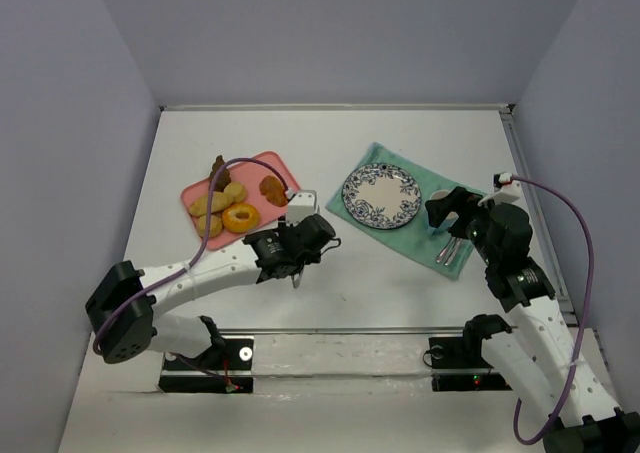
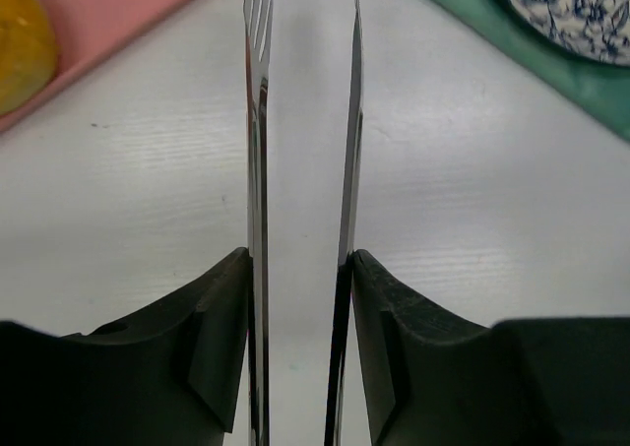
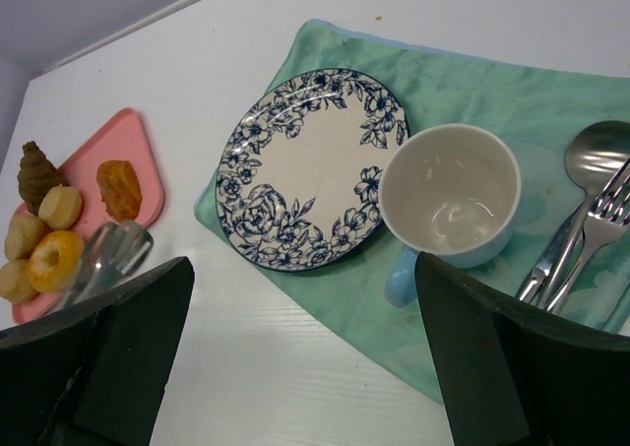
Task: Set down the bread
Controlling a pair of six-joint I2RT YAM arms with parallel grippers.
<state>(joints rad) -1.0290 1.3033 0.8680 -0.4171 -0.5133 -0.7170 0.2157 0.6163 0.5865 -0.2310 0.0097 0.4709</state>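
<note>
Several breads lie on a pink tray (image 1: 285, 171): a glazed ring (image 1: 241, 217), a dark croissant (image 1: 220, 168), and small buns (image 1: 211, 204). They also show in the right wrist view (image 3: 54, 259). My left gripper (image 1: 300, 243) is shut on metal tongs (image 2: 258, 170), low over the table between the tray and the blue-flowered plate (image 1: 381, 195). The tongs' blades stand apart with nothing between them. My right gripper (image 1: 445, 208) is open and empty above a white-and-blue mug (image 3: 450, 192).
The plate (image 3: 307, 165) and mug sit on a green mat (image 1: 425, 243). A spoon (image 3: 591, 156) and a fork (image 3: 591, 229) lie at the mat's right end. Walls close the table at the back and sides.
</note>
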